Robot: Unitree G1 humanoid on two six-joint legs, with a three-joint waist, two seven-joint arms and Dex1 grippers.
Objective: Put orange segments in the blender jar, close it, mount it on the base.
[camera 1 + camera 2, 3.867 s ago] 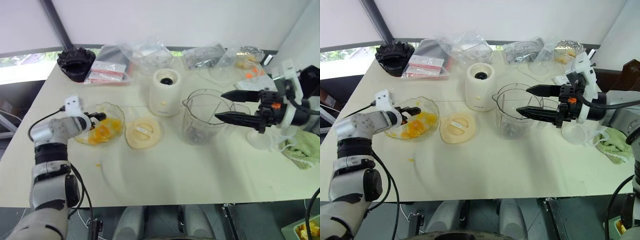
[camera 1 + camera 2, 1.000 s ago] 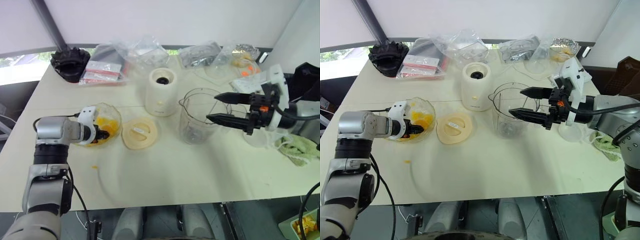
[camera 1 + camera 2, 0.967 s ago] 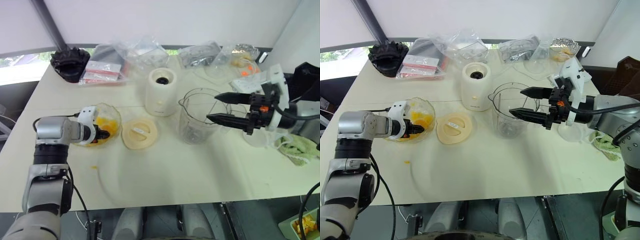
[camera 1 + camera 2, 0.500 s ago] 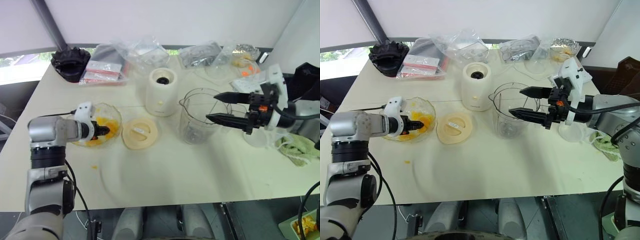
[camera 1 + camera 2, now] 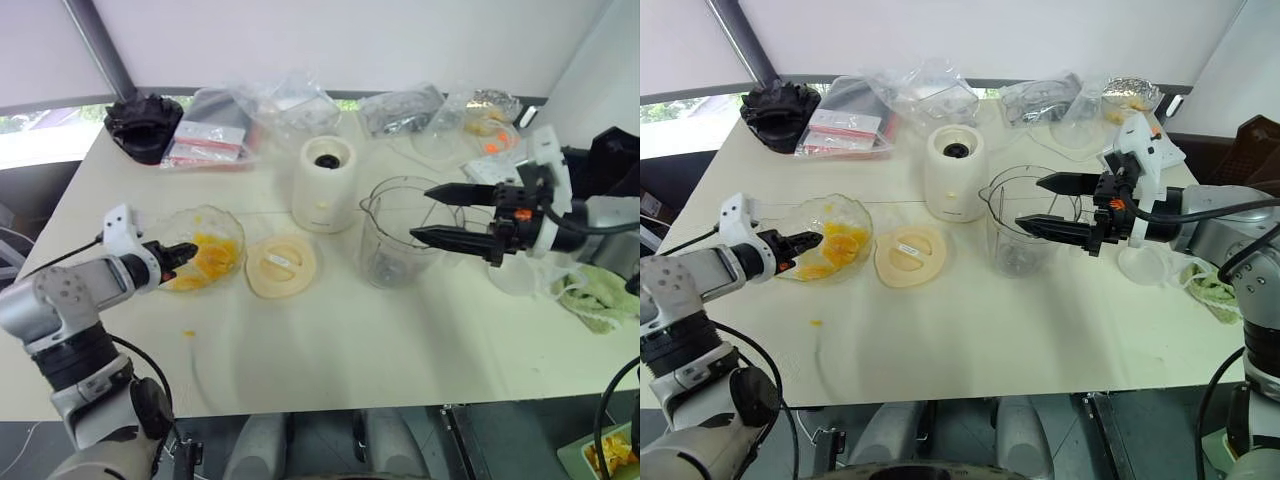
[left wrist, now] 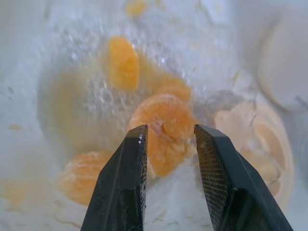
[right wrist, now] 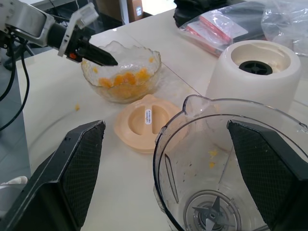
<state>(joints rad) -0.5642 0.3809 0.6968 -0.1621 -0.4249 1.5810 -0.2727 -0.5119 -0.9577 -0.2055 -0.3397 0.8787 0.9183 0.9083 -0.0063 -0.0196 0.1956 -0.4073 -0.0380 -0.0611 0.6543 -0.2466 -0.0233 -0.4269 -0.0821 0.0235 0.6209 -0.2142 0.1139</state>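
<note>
The left claw [image 5: 186, 249] is hovering at the 9 o'clock rim of the glass bowl [image 5: 232, 226], its fingers [image 6: 126, 183] standing a little apart. From the wrist view a segment seems to sit in the gap, but whether it is pinched or merely lying behind in the bowl is hard to tell. The orange segments [image 5: 212, 257] are lying in that bowl, their edges blurred by the wet, rippled glass. One small orange bit [image 5: 188, 333] is lying on the tabletop [image 5: 330, 340] at the bowl's 6 o'clock.

The right claw [image 5: 427, 214] is hanging spread wide at the 3 o'clock rim of the jar [image 5: 395, 235], gripping nothing. The jar is standing upright and open, with its dark blade [image 7: 210, 217] and a few orange specks at the bottom. The base [image 5: 326, 184] is standing just beside it at 10 o'clock. The lid [image 5: 281, 265] is lying flat between bowl and jar. Clear bags [image 5: 290, 108] along the far edge are crumpled together, their contents hard to make out.
</note>
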